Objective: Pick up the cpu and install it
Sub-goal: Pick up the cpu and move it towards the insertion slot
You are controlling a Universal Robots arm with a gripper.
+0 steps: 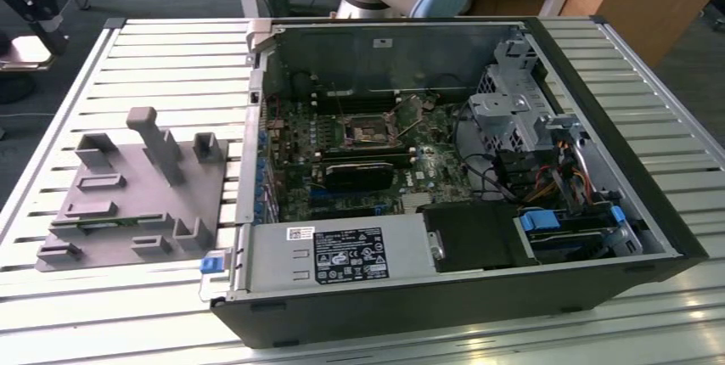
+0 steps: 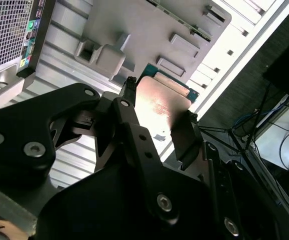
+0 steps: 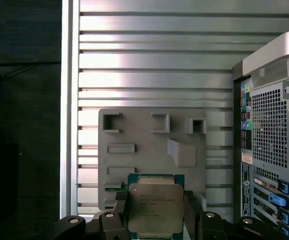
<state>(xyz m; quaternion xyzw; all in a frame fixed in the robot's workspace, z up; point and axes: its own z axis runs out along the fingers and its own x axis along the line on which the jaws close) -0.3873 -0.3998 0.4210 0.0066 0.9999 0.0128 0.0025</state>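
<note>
Plainly, the cpu (image 3: 155, 210) (image 2: 159, 105) is gripped at two opposite edges by the black jaws in both wrist views. It is held, metal top showing, over the grey fixture (image 3: 149, 145) on the slatted tabletop (image 3: 149, 55), beside the computer case (image 3: 274, 140).

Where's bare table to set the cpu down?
Slatted table is bare beyond the fixture, on the exterior view's left of the computer case, and along the near edge. Inside the case is crowded. The gripper holds the cpu.
</note>
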